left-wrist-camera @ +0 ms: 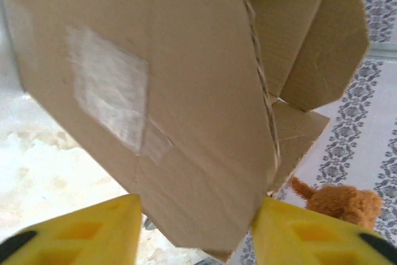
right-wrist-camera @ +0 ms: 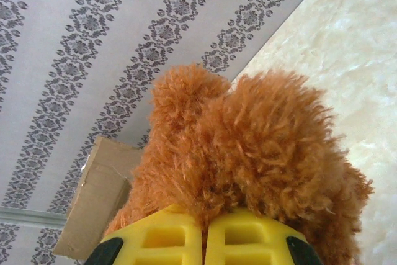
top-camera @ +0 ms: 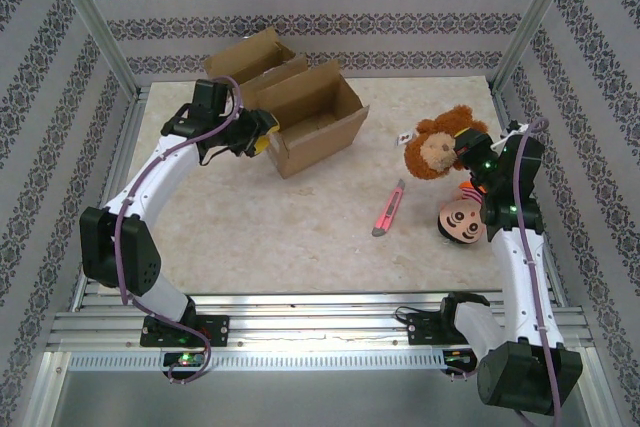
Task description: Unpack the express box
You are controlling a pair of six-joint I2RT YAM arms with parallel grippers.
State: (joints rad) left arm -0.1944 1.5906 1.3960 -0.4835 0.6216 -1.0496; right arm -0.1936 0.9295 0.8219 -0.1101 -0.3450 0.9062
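The express box (top-camera: 310, 112) sits at about eleven o'clock on the table (top-camera: 300, 247), flaps up and mouth open. From above I see nothing but bare cardboard inside. The pink utility knife (top-camera: 388, 209) lies at four o'clock, touched by nothing. The plush toy (top-camera: 432, 147) is out, over at two o'clock, and a round piece with a face (top-camera: 458, 222) lies at four o'clock beyond the knife.

The left gripper (top-camera: 255, 137) is at the box's nine o'clock corner. Its yellow fingers (left-wrist-camera: 80, 234) are spread to either side of a flap and not clamping it. The right gripper (right-wrist-camera: 203, 231) is pressed together in the toy's fur, pinching a tuft as far as I can judge.

So the opening and emptying look done. What seems left is letting go of the toy.
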